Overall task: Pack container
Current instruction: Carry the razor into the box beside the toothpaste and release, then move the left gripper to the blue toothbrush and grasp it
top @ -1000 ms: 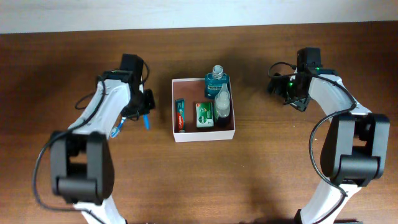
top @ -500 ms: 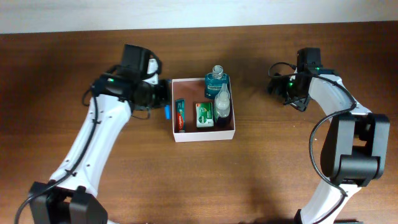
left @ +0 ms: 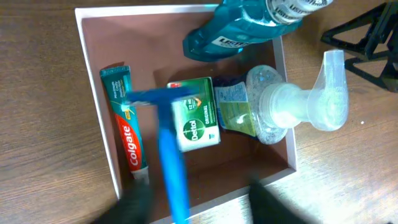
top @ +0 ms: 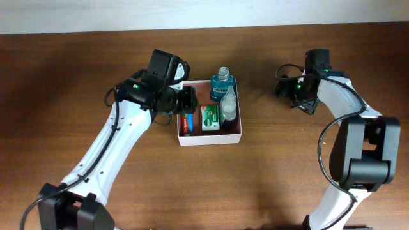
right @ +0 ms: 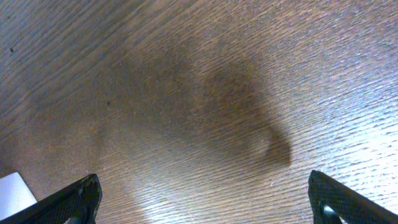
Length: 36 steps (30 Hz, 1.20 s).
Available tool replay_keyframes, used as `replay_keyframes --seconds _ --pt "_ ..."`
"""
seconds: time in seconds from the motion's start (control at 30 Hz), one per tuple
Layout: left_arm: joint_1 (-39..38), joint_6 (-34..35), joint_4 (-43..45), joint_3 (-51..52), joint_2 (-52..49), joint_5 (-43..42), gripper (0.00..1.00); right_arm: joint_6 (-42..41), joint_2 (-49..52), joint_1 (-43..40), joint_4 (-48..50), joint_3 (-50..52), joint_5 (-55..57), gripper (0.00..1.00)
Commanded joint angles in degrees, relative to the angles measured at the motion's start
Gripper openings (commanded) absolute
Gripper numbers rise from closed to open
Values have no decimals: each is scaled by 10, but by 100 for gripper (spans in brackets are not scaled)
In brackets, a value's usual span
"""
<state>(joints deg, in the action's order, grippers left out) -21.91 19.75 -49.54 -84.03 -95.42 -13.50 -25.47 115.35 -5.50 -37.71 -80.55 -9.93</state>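
Observation:
The container [top: 211,140] is a white-walled square box with a reddish-brown inside [left: 149,50], standing mid-table. In it are a Colgate toothpaste tube [left: 127,137], a green soap box [left: 196,118], a blue mouthwash bottle [left: 242,28] and a clear pump bottle [left: 273,106]. My left gripper [top: 186,102] hovers over the container's left part. Its fingers [left: 134,205] stand apart, and a blurred blue razor [left: 169,155] lies between them, touching neither, its head over the toothpaste and soap. My right gripper [top: 295,96] stands open over bare wood to the right of the container.
Brown wooden table [top: 268,179] all around the container. A pale wall strip [top: 204,13] runs along the far edge. The right wrist view shows only wood grain between the wide-spread fingers [right: 74,199].
My left arm swung right from the table beside the container to above its left part, carrying the blue razor. Its jaws then parted from the razor. The right arm stayed still.

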Motion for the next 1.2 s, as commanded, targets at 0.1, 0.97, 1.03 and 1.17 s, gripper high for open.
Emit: replay_keyframes --seconds 0.1,0.97,1.03,1.17 --pt "1 1 15 -8 -6 0 86 2 4 -2 0 1 5 99" --pt "226 -50 -33 -3 -59 118 99 2 4 -2 0 1 5 99" --pt "224 -80 -32 -3 -80 118 99 2 4 -2 0 1 5 99" --pt "225 -139 -23 -3 -128 119 95 2 4 -2 0 1 5 99"
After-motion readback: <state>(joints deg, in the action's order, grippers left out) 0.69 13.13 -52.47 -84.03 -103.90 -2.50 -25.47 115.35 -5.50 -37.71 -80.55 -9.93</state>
